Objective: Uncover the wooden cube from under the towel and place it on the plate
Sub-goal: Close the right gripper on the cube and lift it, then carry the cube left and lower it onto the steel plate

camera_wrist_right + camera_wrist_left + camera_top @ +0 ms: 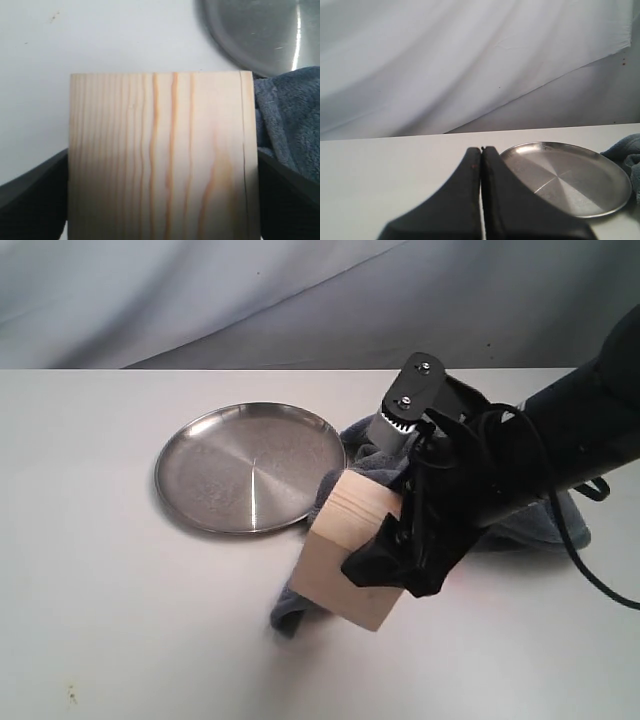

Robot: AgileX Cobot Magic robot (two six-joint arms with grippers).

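The pale wooden cube [345,550] with orange grain lines [162,160] hangs above the table, just right of the plate, with my right gripper [385,560] shut on its two sides. The black fingers [30,187] press against both faces. The round silver plate [250,468] lies on the white table to the left of the cube; its rim [225,45] shows in the right wrist view. The grey-blue towel [300,605] lies crumpled under and behind the cube, beside the plate [292,120]. My left gripper [481,150] is shut and empty, raised well away from the plate [570,175].
A white table [100,590] carries everything, with a draped grey-white cloth backdrop [250,290] behind it. The right arm's black body and cables [560,450] reach in over the towel from the right.
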